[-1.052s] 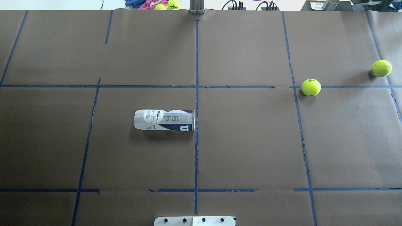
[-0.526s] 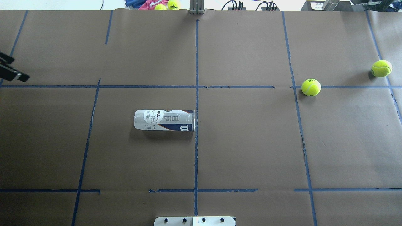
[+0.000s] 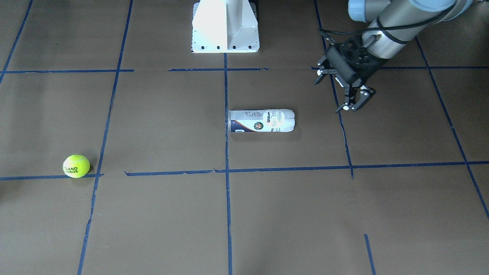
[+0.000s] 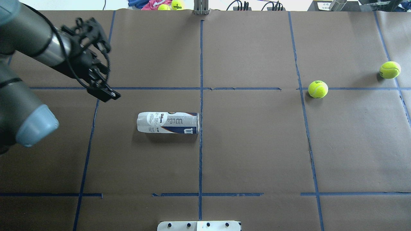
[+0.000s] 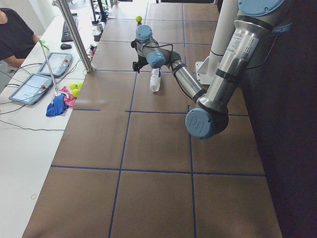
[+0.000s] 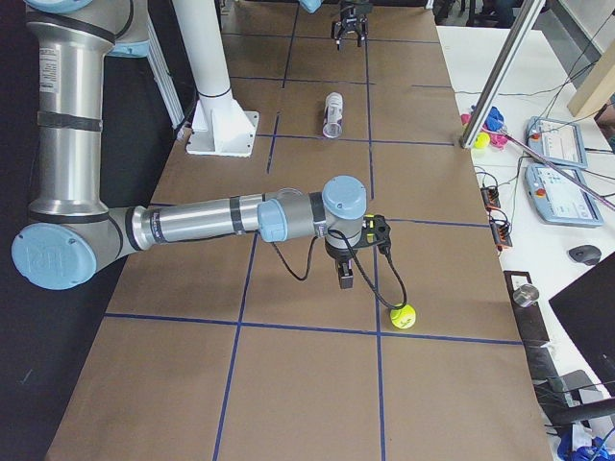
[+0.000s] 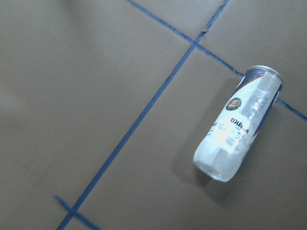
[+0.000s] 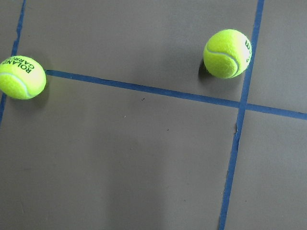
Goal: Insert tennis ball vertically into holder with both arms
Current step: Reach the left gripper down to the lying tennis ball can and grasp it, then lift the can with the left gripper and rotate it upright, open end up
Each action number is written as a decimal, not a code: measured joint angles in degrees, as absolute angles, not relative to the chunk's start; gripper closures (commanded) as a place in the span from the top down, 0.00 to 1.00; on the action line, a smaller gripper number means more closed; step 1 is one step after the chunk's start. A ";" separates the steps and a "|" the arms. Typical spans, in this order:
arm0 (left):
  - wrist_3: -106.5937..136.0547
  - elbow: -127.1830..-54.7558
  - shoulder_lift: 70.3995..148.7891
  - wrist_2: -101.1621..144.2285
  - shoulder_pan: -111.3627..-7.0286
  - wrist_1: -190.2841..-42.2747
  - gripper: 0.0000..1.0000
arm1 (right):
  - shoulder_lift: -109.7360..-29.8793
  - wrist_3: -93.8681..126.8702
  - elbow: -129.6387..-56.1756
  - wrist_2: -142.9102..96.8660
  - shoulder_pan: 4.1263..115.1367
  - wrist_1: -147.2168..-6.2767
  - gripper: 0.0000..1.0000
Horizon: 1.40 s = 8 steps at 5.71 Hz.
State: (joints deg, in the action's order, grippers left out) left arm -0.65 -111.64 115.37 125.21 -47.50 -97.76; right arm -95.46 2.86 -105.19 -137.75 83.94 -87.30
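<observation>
One holder — flat, untouched.

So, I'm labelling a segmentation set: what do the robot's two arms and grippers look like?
The left arm and the right arm are grey metal tubes with rounded light blue joint caps. The left gripper and the right gripper are black two-finger units; the left shows bare linkage bars. A thin black cable loops at each wrist. No markings are legible.
</observation>
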 measured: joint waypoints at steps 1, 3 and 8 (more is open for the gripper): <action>-0.68 -111.08 118.00 118.53 -41.47 -96.61 1.00 | -95.57 2.89 -105.11 -137.74 83.89 -86.96 1.00; -2.00 -107.22 126.69 110.49 -35.52 -87.31 1.00 | -95.62 2.83 -105.01 -137.66 83.80 -86.77 1.00; -16.50 -88.15 148.00 100.12 -29.64 -69.05 1.00 | -95.62 2.62 -105.11 -137.60 83.70 -86.21 1.00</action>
State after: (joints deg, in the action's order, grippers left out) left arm -16.50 -88.15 148.00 100.12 -29.64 -69.05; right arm -95.62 2.62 -105.11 -137.60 83.70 -86.21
